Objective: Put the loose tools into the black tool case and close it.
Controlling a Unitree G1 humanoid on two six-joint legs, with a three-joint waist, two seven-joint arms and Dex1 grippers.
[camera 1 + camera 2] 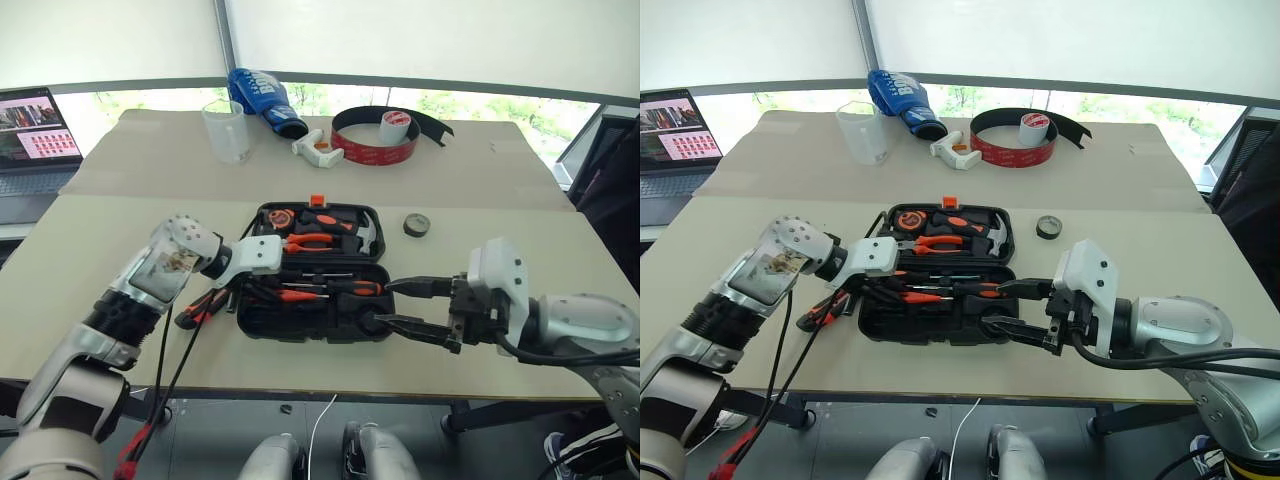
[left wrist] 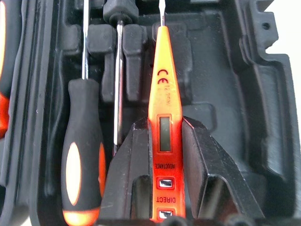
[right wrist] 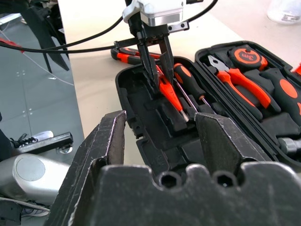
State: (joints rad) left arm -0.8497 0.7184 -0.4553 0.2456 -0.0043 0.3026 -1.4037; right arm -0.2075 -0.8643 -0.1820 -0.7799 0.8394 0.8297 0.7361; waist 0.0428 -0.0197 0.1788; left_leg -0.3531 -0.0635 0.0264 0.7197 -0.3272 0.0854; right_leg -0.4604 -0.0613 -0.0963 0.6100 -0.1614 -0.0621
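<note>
— Grippers, how are they standing?
— Left gripper (image 2: 165,188) is clamping the small all-orange screwdriver (image 2: 164,117), a glossy flat-sided plastic tester, over the moulded slots of the black tool case (image 1: 262,322) at frame centre. Right gripper (image 1: 412,305) is gaping wide at the case's right edge, grasping nothing.

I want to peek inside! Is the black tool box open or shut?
Open. The flat black plastic tool case lies spread on the table, its moulded slots and orange-handled pliers showing inside.
</note>
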